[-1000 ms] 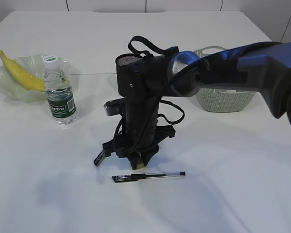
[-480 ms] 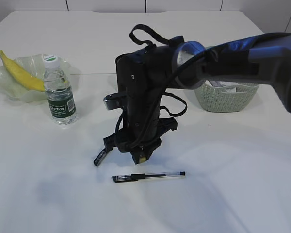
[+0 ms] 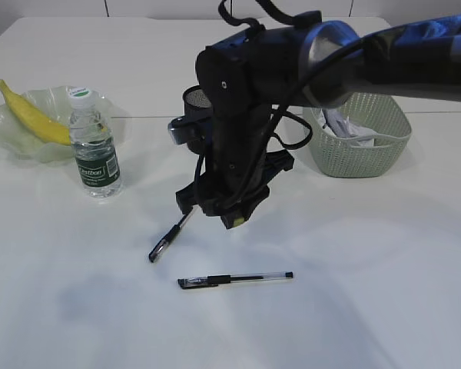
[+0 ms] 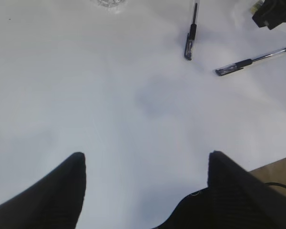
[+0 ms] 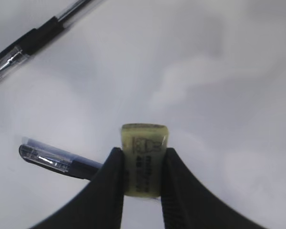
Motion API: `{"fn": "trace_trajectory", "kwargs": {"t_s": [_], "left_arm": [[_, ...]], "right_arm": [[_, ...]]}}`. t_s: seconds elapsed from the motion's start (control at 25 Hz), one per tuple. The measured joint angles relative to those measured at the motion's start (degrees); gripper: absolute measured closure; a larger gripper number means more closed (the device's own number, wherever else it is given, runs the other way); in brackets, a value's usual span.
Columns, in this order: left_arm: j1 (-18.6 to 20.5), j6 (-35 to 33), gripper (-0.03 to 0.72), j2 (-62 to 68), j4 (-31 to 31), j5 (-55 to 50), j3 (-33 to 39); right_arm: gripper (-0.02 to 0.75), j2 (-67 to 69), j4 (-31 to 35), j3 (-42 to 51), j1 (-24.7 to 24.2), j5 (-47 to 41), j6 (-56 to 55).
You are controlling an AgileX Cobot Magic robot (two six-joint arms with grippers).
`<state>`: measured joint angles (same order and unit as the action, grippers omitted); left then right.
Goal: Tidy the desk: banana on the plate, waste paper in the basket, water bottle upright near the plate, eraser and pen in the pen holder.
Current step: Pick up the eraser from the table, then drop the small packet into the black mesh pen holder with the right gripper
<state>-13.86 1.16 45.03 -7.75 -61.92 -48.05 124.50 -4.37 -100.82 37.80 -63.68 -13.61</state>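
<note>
In the exterior view I see the right end effector (image 3: 232, 219) hanging above the white worktop (image 3: 353, 269), and a small piece of pale yellow shows at its tip, which is the eraser (image 3: 233, 222). I take the water bottle (image 3: 94, 144) as my landmark: it stands upright with its white cap on top. Just to the left of the bottle is the plate (image 3: 15, 127), and the banana (image 3: 31, 114) lies on it. To the right of the bottle, behind the arm, I can see only the rim of the black mesh pen holder (image 3: 194, 98). Far to the right of the bottle stands the basket (image 3: 359, 138), with crumpled waste paper (image 3: 346, 125) inside. In front of the bottle and to its right two pens lie on the worktop: a slanted pen (image 3: 169, 238) nearer to the bottle, and a level pen (image 3: 234, 279) further forward.

In the left wrist view the left end effector (image 4: 145, 162) is wide apart and holds nothing; its two dark fingers (image 4: 62, 191) hover over bare worktop. Both pens appear at the top of this view, the slanted pen (image 4: 191, 33) and the level pen (image 4: 251, 61).

In the right wrist view the right end effector (image 5: 142, 164) is closed narrowly on the eraser (image 5: 144, 160), which stands upright between the fingers (image 5: 107, 191) with faint print on its face. Below it, on the worktop, lie the level pen (image 5: 55, 160) and the slanted pen (image 5: 35, 38).
</note>
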Motion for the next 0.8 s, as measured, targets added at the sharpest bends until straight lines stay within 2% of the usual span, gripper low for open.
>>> {"fn": "trace_trajectory", "kwargs": {"t_s": [0.2, 0.6, 0.8], "left_arm": [[0.00, 0.00, 0.118, 0.00, 0.00, 0.00, 0.00], [0.00, 0.00, 0.119, 0.00, 0.00, 0.00, 0.00], [0.00, 0.00, 0.119, 0.00, 0.00, 0.00, 0.00]], "right_arm": [[0.589, -1.56, -1.24, 0.00, -2.35, 0.00, 0.52], [0.589, -3.26, -1.37, 0.00, -10.69, 3.32, 2.49], [0.589, -3.26, -1.50, 0.00, -11.65, 8.03, 5.15]]}}
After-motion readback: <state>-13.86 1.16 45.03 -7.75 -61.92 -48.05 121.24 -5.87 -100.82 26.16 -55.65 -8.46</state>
